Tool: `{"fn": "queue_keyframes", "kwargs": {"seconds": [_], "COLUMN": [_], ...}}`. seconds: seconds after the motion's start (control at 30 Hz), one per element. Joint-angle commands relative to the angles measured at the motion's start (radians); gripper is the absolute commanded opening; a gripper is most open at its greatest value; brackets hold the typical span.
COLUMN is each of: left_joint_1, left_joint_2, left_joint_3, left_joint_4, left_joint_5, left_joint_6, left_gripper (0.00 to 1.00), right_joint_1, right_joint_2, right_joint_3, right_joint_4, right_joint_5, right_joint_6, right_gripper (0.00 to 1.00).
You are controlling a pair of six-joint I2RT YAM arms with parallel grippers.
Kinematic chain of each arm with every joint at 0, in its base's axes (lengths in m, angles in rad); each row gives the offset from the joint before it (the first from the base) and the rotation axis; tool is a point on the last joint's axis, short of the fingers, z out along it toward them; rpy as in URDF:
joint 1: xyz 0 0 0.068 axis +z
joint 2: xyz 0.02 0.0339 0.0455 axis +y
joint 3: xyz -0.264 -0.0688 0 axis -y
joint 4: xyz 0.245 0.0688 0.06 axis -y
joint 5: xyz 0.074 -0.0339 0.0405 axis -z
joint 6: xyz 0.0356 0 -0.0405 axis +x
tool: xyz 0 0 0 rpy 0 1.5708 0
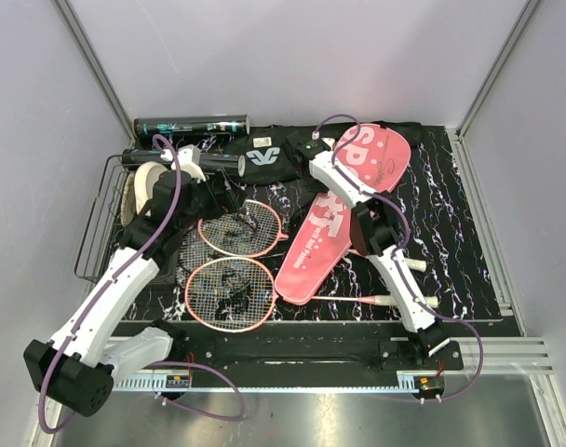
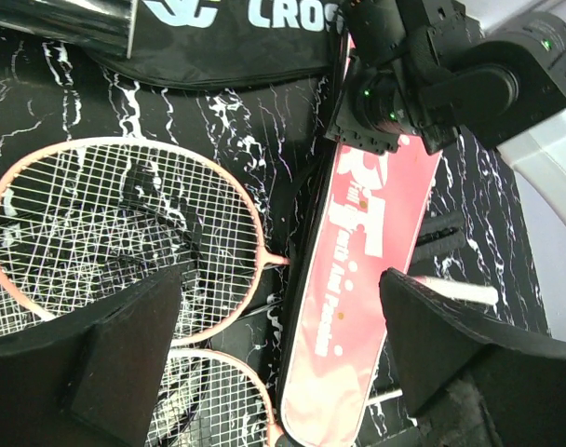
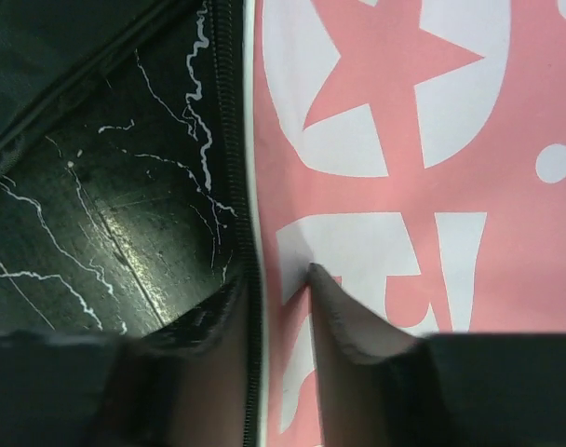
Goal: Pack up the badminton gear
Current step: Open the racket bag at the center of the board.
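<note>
- Pink-framed rackets with white handles (image 1: 229,293), two of them, lie nearest on the black marbled table (image 1: 455,233).
- Left gripper (image 2: 281,279) hangs over them, jaws wide apart, nothing in it.
- Right gripper (image 3: 278,275) is pinched onto the zip edge of the pink fabric "SPORT" racket case (image 1: 311,251), right beside the rackets.
- Black "CROSSWAY" fabric bag (image 1: 264,154) and dark tube (image 1: 190,124) sit at the back.

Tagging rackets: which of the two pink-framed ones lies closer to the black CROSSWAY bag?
The far racket, its head just below the bag. The other racket lies nearer the arm bases.
</note>
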Motion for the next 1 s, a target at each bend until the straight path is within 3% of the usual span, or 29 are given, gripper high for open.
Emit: {"fn": "queue_keyframes", "kwargs": {"seconds": [0.0, 0.03, 0.1, 0.23, 0.37, 0.43, 0.53, 0.6, 0.77, 0.83, 0.87, 0.97], "left_joint_1": [-0.004, -0.003, 0.009, 0.077, 0.108, 0.071, -0.009, -0.042, -0.059, -0.072, -0.075, -0.079], "left_joint_2": [-0.013, -0.007, 0.016, 0.079, 0.194, 0.255, 0.366, 0.398, 0.469, 0.458, 0.455, 0.484], "left_joint_3": [0.016, 0.028, 0.040, 0.066, 0.023, 0.031, 0.091, 0.102, 0.125, 0.103, 0.096, 0.086], "left_joint_4": [0.028, 0.026, 0.028, 0.092, 0.348, 0.463, 0.472, 0.494, 0.535, 0.551, 0.545, 0.519], "left_joint_5": [0.102, 0.120, 0.187, 0.385, 0.701, 0.743, 0.708, 0.653, 0.584, 0.548, 0.486, 0.395], "left_joint_6": [0.065, 0.071, 0.093, 0.079, -0.036, -0.111, -0.111, -0.140, -0.177, -0.177, -0.177, -0.191], "left_gripper": [0.91, 0.91, 0.91, 0.84, 0.82, 0.87, 0.89, 0.89, 0.81, 0.84, 0.92, 0.96], "right_joint_1": [0.005, 0.005, 0.005, 0.004, -0.020, -0.048, -0.108, -0.123, -0.125, -0.125, -0.123, -0.125], "right_joint_2": [-0.088, -0.128, -0.194, -0.500, -0.833, -0.980, -1.085, -1.116, -1.158, -1.147, -1.144, -1.119], "right_joint_3": [-0.011, -0.011, -0.048, -0.258, -0.731, -0.874, -1.106, -1.174, -1.312, -1.353, -1.366, -1.410], "right_joint_4": [0.017, 0.017, 0.072, 0.232, 0.616, 0.732, 0.901, 1.017, 1.164, 1.180, 1.229, 1.276], "right_joint_5": [0.031, 0.028, -0.027, -0.239, -0.599, -0.773, -0.949, -1.027, -1.084, -1.094, -1.100, -1.135], "right_joint_6": [-0.107, -0.124, -0.211, -0.371, -0.497, -0.485, -0.429, -0.393, -0.356, -0.340, -0.337, -0.307], "right_gripper": [0.09, 0.00, 0.00, 0.00, 0.00, 0.00, 0.00, 0.00, 0.00, 0.00, 0.00, 0.00]}}
